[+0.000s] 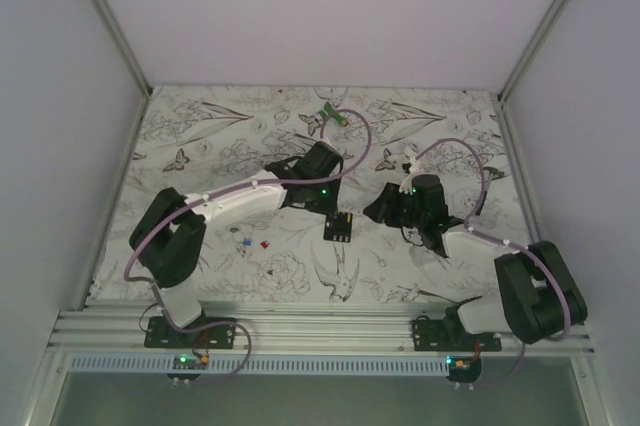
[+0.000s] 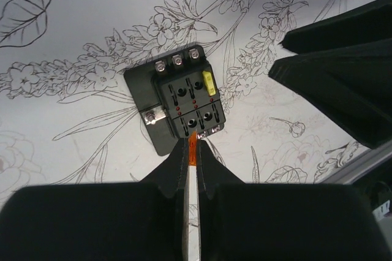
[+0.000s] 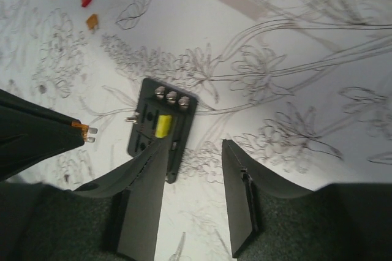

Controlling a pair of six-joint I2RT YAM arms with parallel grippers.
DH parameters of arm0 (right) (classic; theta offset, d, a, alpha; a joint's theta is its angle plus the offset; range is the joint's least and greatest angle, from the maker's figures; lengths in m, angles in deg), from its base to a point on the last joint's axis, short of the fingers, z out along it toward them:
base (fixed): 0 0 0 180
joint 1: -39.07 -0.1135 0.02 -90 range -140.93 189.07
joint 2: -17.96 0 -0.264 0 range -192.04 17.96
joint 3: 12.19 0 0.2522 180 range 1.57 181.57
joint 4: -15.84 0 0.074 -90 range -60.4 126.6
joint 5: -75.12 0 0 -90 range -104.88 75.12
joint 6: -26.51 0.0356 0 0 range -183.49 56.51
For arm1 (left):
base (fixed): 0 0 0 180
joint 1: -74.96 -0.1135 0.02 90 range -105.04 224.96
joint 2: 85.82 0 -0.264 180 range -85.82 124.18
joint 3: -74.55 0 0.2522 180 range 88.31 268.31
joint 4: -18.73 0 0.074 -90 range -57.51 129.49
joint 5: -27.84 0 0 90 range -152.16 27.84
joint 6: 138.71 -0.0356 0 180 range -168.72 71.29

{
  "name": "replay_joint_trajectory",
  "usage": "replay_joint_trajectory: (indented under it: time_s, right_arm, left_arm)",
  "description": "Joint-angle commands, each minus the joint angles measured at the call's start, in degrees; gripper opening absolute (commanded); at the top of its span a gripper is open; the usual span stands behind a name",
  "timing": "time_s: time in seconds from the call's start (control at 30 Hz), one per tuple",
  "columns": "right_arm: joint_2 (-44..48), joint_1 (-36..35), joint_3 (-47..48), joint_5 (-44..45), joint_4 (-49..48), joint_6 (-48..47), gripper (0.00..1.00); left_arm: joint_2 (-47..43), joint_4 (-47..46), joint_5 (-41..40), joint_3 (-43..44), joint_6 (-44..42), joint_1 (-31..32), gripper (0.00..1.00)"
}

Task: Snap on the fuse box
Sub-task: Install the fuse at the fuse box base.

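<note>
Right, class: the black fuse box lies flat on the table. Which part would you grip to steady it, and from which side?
Probably from above, jaws across the two long edges of the fuse box, near the screws. It lies flat, so only its thin sides offer purchase; that end is clear of the metal tab and the fuse slots.
</note>
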Motion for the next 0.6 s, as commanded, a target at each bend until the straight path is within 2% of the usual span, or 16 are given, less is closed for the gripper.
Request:
replay_joint_trajectory:
  time_s: [0.0, 0.33, 0.5, 0.57]
  right_arm:
    - [4.8, 1.3, 0.2, 7.3, 6.1, -6.4, 0.49]
    - [22.3, 1.7, -4.3, 21.8, 12.5, -12.0, 0.84]
    - [26.3, 1.9, -6.0, 25.1, 13.7, -12.5, 0.98]
    - [27.1, 1.8, -6.7, 26.1, 13.8, -12.4, 1.0]
  left_arm:
    - [3.4, 4.0, -4.3, 3.5, 0.8, 2.1, 0.0]
    - [8.9, 7.9, -12.8, 8.3, 2.5, 5.4, 0.0]
    - [11.3, 8.7, -14.9, 10.4, 4.7, 6.2, 0.0]
    - [11.9, 8.8, -16.2, 10.8, 5.6, 6.7, 0.0]
